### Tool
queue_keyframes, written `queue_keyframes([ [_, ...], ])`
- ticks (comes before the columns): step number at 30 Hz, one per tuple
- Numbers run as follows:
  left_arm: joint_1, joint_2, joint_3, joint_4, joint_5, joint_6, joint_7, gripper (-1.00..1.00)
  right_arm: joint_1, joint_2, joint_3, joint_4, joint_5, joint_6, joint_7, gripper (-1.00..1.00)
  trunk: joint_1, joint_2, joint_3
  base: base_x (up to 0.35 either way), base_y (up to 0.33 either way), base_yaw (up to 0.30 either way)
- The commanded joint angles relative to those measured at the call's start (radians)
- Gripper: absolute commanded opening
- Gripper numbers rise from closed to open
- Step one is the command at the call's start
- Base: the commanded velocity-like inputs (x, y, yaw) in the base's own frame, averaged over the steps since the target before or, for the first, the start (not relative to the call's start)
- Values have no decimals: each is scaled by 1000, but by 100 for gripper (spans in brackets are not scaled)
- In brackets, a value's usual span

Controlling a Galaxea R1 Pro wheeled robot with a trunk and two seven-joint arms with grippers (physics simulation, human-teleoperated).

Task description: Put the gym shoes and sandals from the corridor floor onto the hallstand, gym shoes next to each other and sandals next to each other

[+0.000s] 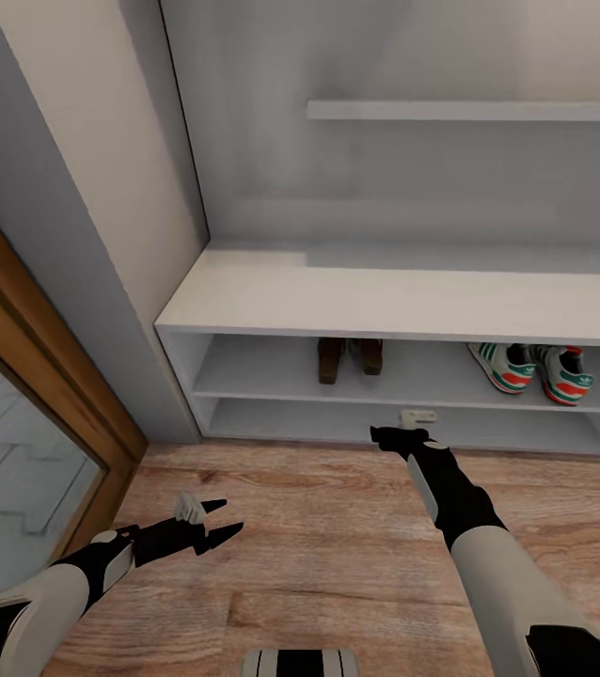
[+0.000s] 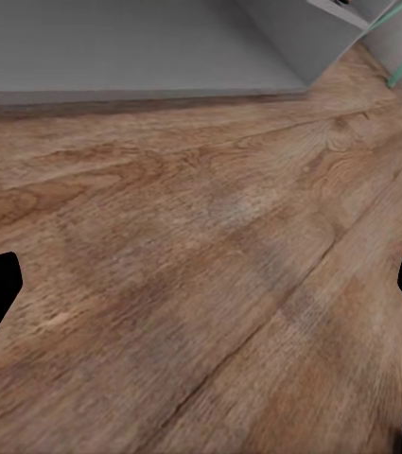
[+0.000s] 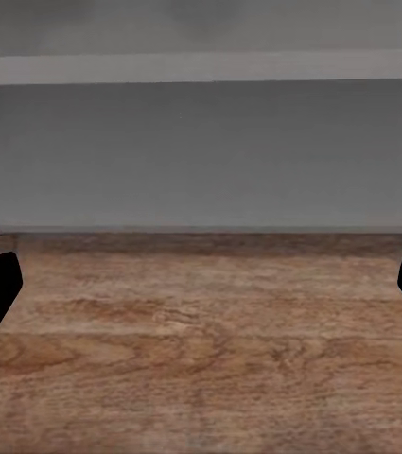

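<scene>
grey shoe rack (image 1: 272,310) holds sandals (image 1: 349,358) and gym shoes (image 1: 530,369); left gripper (image 1: 213,523) and right gripper (image 1: 396,435) spread wide, empty. right arm, low near the shelf, risks clipping it.

count on inspection, head view.

hallstand (image 1: 385,301): one unit. it has two long open shelves below the bench top, and one upper shelf (image 1: 474,110) shows on the back panel.

gym shoes (image 1: 532,369): two, white with green stripes and red-orange patches, side by side on the upper open shelf at its right.

sandals (image 1: 349,358): two, dark brown, side by side on the same shelf, left of the shoes and well apart from them.

footwear on the shelf totals four items, in two pairs.

corridor floor (image 1: 319,527): no shoes seen on the visible planks.

robot arms: two, each with one two-fingered gripper, left gripper (image 1: 228,521) and right gripper (image 1: 376,432).
</scene>
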Motion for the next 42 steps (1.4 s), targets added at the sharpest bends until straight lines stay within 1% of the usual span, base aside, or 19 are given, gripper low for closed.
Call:
queue_keyframes([
  [1, 0, 0, 7, 0, -7, -4, -2, 100, 0, 1, -3, -2, 2, 6, 0, 100, 0, 0, -1, 0, 0, 0],
  [4, 0, 0, 6, 0, -8, -4, -2, 100, 0, 1, -3, -3, 2, 6, 1, 100, 0, 0, -1, 0, 0, 0],
  [8, 0, -2, 6, 0, -8, -4, -2, 100, 0, 1, -3, -6, 1, 6, 1, 100, -2, 1, 15, 0, 0, 0],
  [9, 0, -9, 6, 0, -7, -5, -2, 100, 0, 1, -4, -9, 1, 6, 1, 100, -2, 1, 19, 0, 0, 0],
  [14, 0, -18, 7, 9, -7, -4, -2, 100, 0, 0, -4, -14, 0, 1, 1, 100, -5, 2, 38, 0, 0, 0],
  [15, 0, -22, 7, 18, -8, -5, -1, 100, 0, 0, -4, -17, -1, -73, 1, 100, -5, 2, 42, 0, 0, 0],
  [18, 0, -23, 6, 19, -8, -5, -1, 100, 7, 1, -4, -17, -1, -174, 1, 100, -6, 3, 53, 0, 0, 0],
  [19, 0, -23, 6, 20, -8, -5, -1, 100, 28, 1, -4, -16, -3, -218, 3, 100, -7, 3, 57, 0, 0, 0],
  [20, 0, -23, 6, 20, -8, -5, -1, 100, 38, 1, -5, -16, -3, -227, 4, 100, -7, 3, 61, 0, 0, 0],
  [22, 0, -23, 6, 20, -8, -5, -1, 100, 85, 0, -5, -16, -5, -251, 7, 100, -8, 4, 69, 0, 0, 0],
  [26, 0, -24, 6, 20, -8, -5, -1, 100, 154, 0, -6, -15, -6, -279, 8, 100, -10, 5, 84, 0, 0, 0],
  [31, 0, -23, 7, 20, -8, -5, -1, 100, 188, 0, -6, -12, -7, -305, 6, 100, -12, 6, 104, 0, 0, 0],
  [34, 0, -23, 7, 20, -8, -5, -1, 100, 196, 1, -6, -5, -7, -350, 4, 100, -14, 7, 115, 0, 0, 0],
  [37, 0, -23, 7, 20, -8, -5, -1, 100, 199, 1, -6, 3, -8, -415, 2, 100, -15, 7, 127, 0, 0, 0],
  [38, 0, -23, 7, 20, -8, -5, -1, 100, 209, 1, -6, 96, -8, -539, 2, 100, -15, 8, 131, 0, 0, 0],
  [39, 0, -23, 7, 20, -8, -5, -1, 100, 211, 1, -6, 138, -8, -582, 2, 100, -16, 8, 135, 0, 0, 0],
  [40, 0, -23, 7, 20, -8, -5, -1, 100, 212, 1, -5, 158, -8, -602, 2, 100, -16, 8, 138, 0, 0, 0],
  [41, 0, -23, 7, 20, -8, -5, -1, 100, 213, 1, -5, 230, -7, -659, 1, 100, -17, 8, 142, 0, 0, 0],
  [42, 0, -23, 7, 20, -8, -5, -1, 100, 213, 1, -5, 245, -7, -667, 1, 100, -17, 9, 146, 0, 0, 0],
])
